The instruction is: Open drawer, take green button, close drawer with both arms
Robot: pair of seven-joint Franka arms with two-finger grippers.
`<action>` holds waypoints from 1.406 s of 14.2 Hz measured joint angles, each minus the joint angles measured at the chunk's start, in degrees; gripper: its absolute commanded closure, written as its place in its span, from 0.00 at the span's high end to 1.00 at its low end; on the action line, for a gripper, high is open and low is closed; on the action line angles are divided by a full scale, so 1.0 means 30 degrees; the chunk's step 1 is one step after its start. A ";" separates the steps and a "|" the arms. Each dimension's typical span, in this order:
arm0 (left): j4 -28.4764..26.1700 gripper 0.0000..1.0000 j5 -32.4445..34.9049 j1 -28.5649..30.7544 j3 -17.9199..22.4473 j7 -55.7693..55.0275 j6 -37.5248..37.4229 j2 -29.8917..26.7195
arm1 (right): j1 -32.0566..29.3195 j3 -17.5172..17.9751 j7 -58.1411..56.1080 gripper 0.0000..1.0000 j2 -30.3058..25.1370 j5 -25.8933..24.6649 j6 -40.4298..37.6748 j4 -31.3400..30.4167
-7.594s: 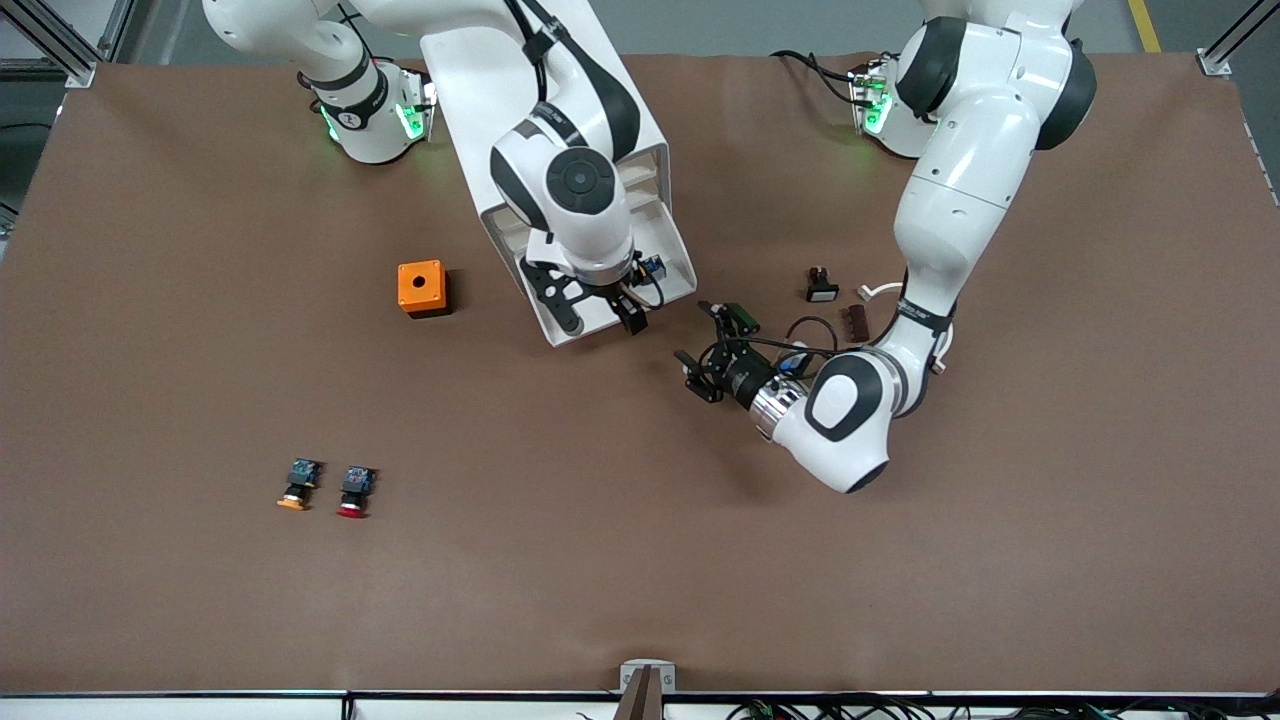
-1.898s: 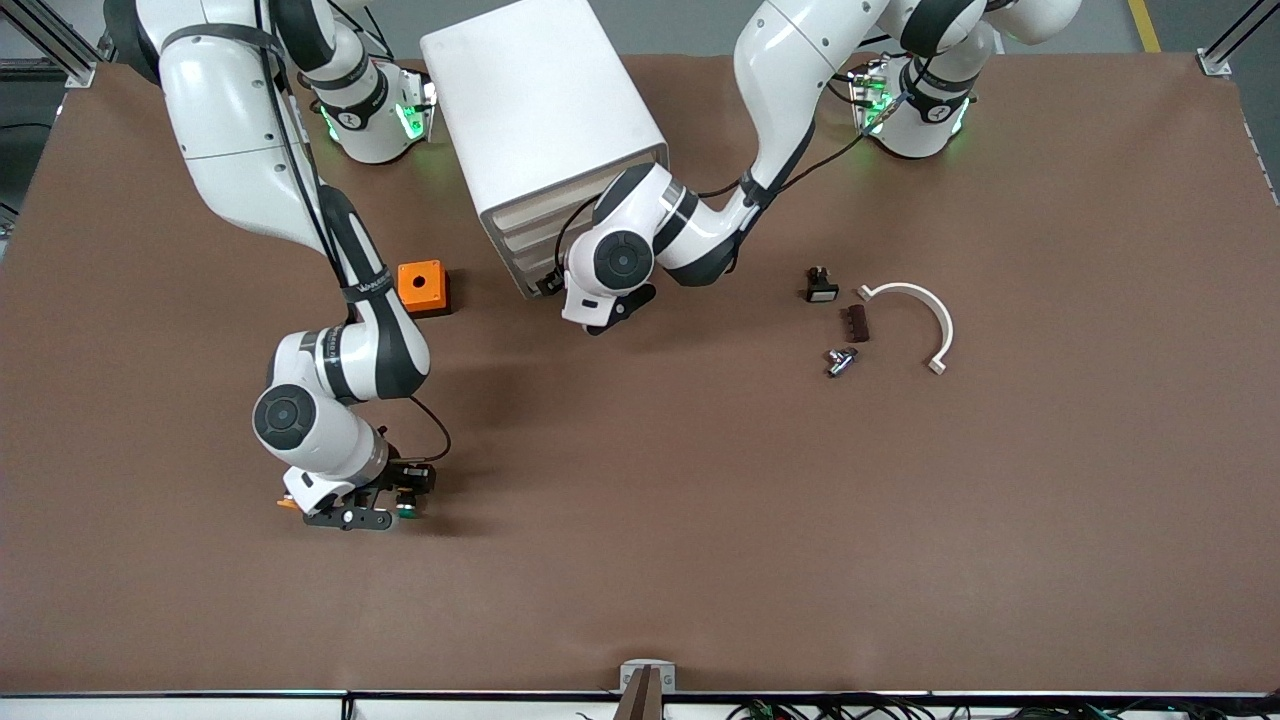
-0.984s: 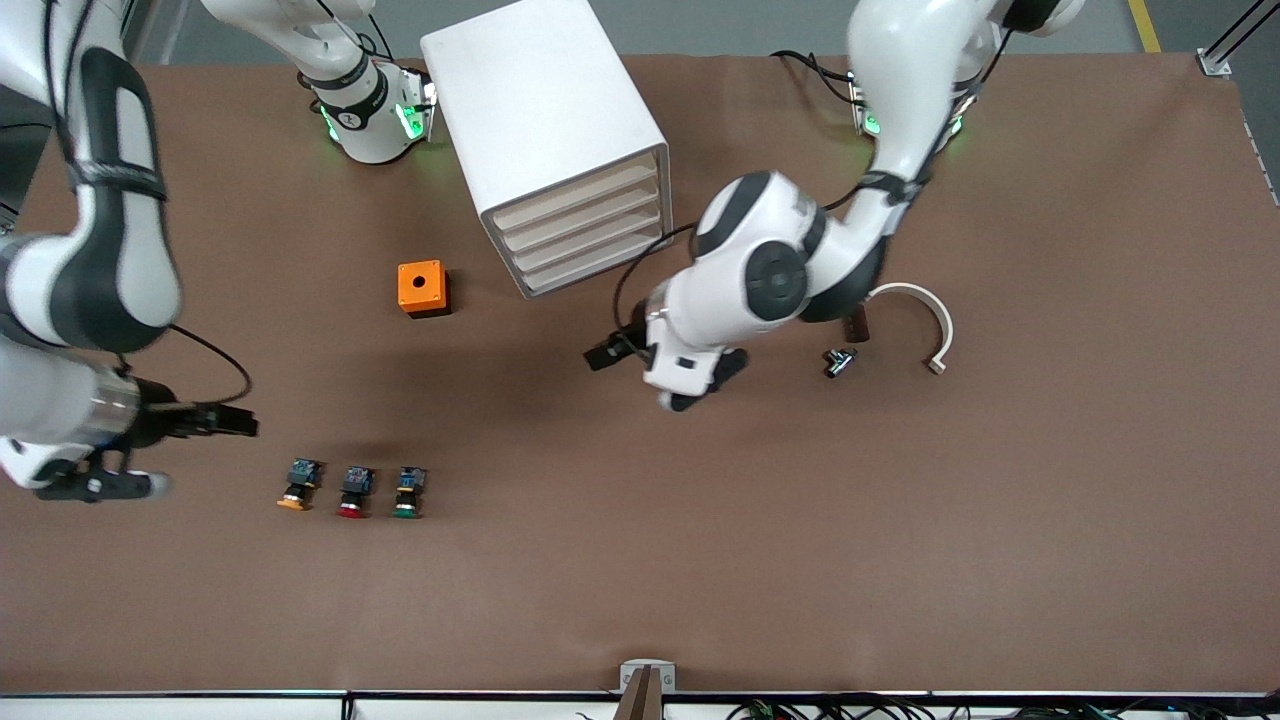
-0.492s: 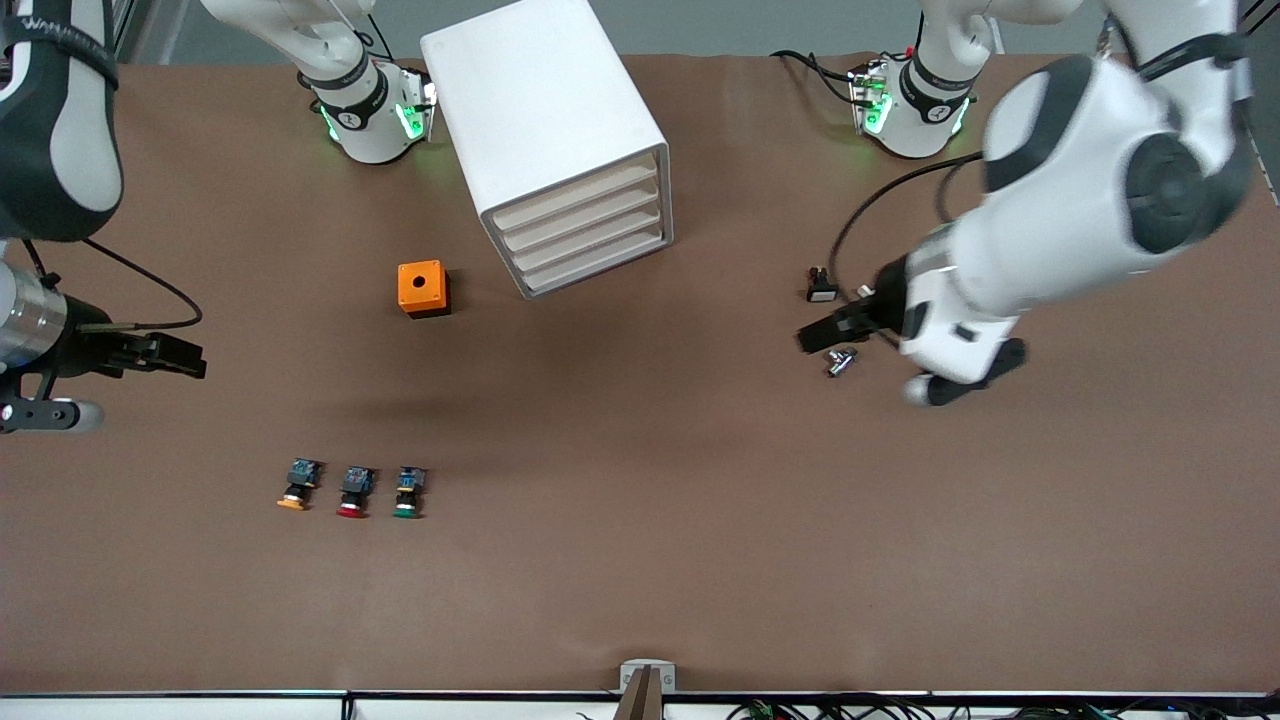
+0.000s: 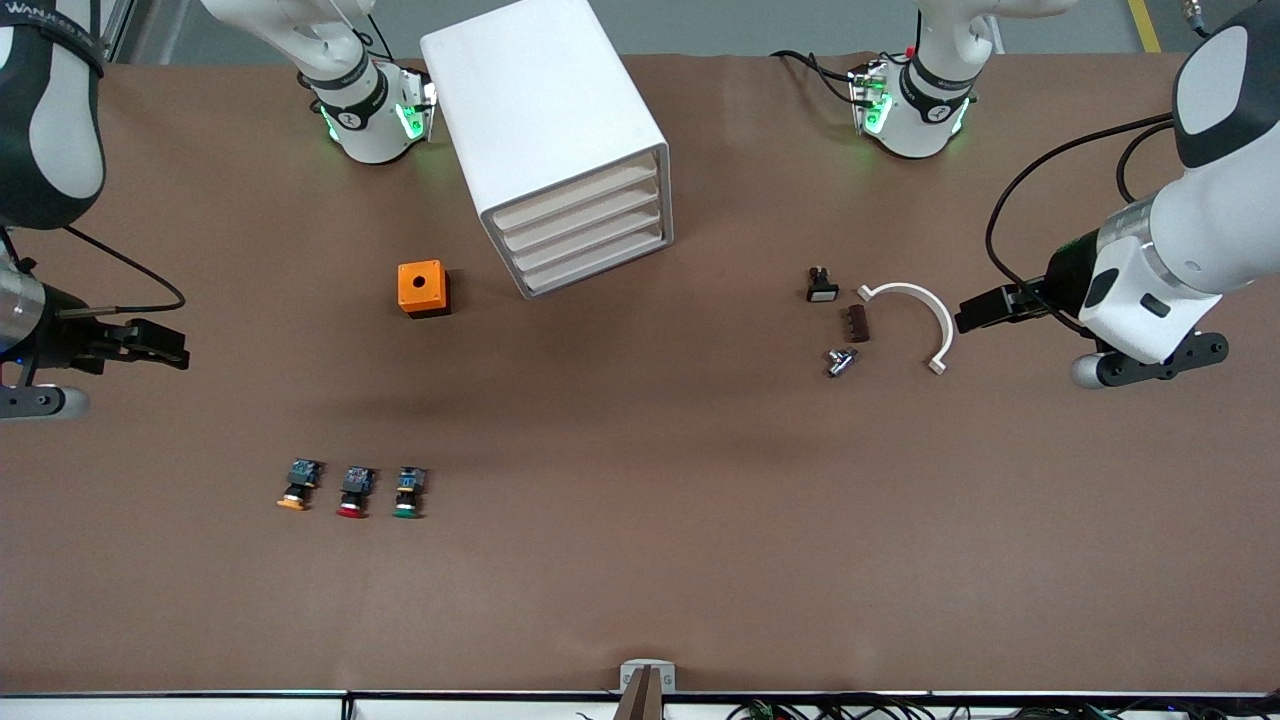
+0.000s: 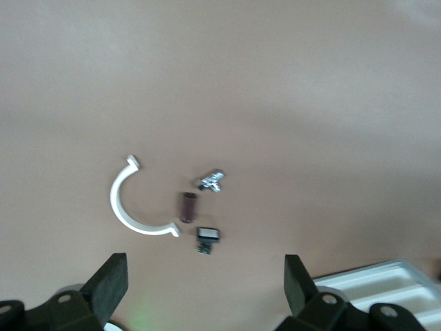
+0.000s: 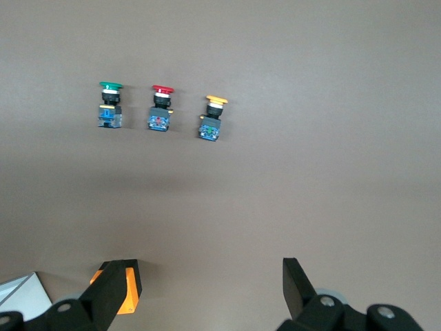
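Note:
The green-capped button [image 5: 406, 495] lies on the table beside a red-capped button [image 5: 352, 493] and an orange-capped one [image 5: 297, 485], nearer the front camera than the white drawer cabinet [image 5: 560, 150]. All the cabinet's drawers are shut. My right gripper [image 5: 172, 345] hangs open and empty over the table at the right arm's end. In the right wrist view the green button [image 7: 109, 105] shows well apart from the open right gripper [image 7: 207, 289]. My left gripper [image 5: 970, 314] is open and empty over the table at the left arm's end; it shows open in its wrist view [image 6: 207, 289].
An orange box [image 5: 422, 288] stands beside the cabinet. A white arc piece [image 5: 925, 310], a brown block [image 5: 856, 322], a metal part [image 5: 838, 361] and a small black switch [image 5: 821, 286] lie toward the left arm's end; the arc [image 6: 131, 207] shows in the left wrist view.
Both arms have swung outward from the table's middle to their own ends, grippers open. The cabinet and the three buttons have not moved in the last second.

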 measured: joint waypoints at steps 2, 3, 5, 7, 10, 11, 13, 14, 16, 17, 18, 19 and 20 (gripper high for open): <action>-0.0046 1.00 0.0170 0.0694 0.0026 0.2033 -0.0196 -0.0219 | -0.0160 -0.0006 -0.0004 1.00 0.0000 0.0026 -0.0016 -0.0007; -0.0192 1.00 0.0374 0.1070 0.0079 0.2902 -0.0360 -0.0468 | -0.0212 -0.0009 -0.0004 1.00 0.0000 0.0042 -0.0019 -0.0007; -0.1064 1.00 0.1289 0.1432 0.0233 0.3923 -0.0552 -0.1297 | -0.0387 -0.0016 0.0002 1.00 -0.0001 0.0045 -0.0018 -0.0002; -0.2935 1.00 0.1902 0.1456 0.0263 0.4506 -0.0090 -0.2567 | -0.0546 -0.0061 0.0002 1.00 -0.0008 0.0045 0.0026 0.0055; -0.7272 1.00 0.2131 0.1594 0.0278 0.5155 0.2394 -0.5323 | -0.0807 -0.0093 0.0003 1.00 -0.0086 0.0046 0.0035 0.0222; -0.8776 1.00 0.2133 0.1692 0.0284 0.5294 0.3236 -0.6334 | -0.0919 -0.0098 0.0003 1.00 -0.0119 0.0052 -0.0013 0.0297; -1.0864 1.00 0.2134 0.1840 0.0292 0.5390 0.4290 -0.7974 | -0.1218 -0.0107 0.0002 1.00 -0.0233 0.0078 -0.0642 0.0372; -1.1252 1.00 0.2134 0.1890 0.0294 0.5390 0.4542 -0.8445 | -0.1348 -0.0107 0.0000 1.00 -0.0345 0.0119 -0.0900 0.0418; -1.1102 1.00 0.2134 0.1959 0.0295 0.5391 0.4841 -0.8749 | -0.1504 -0.0109 0.0000 1.00 -0.0755 0.0242 -0.1249 0.0432; -1.0807 1.00 0.2134 0.1973 0.0295 0.5393 0.4924 -0.8663 | -0.1519 -0.0108 0.0000 1.00 -0.0948 0.0288 -0.1361 0.0432; -1.0359 1.00 0.2134 0.1976 0.0295 0.5396 0.4963 -0.8407 | -0.1519 -0.0104 0.0000 1.00 -0.1126 0.0320 -0.1446 0.0431; -0.9750 1.00 0.2134 0.1975 0.0295 0.5397 0.4989 -0.7954 | -0.1519 -0.0102 0.0000 1.00 -0.1276 0.0332 -0.1539 0.0418; -0.8970 1.00 0.2134 0.1975 0.0295 0.5397 0.5002 -0.7329 | -0.1519 -0.0098 -0.0001 1.00 -0.1441 0.0345 -0.1609 0.0345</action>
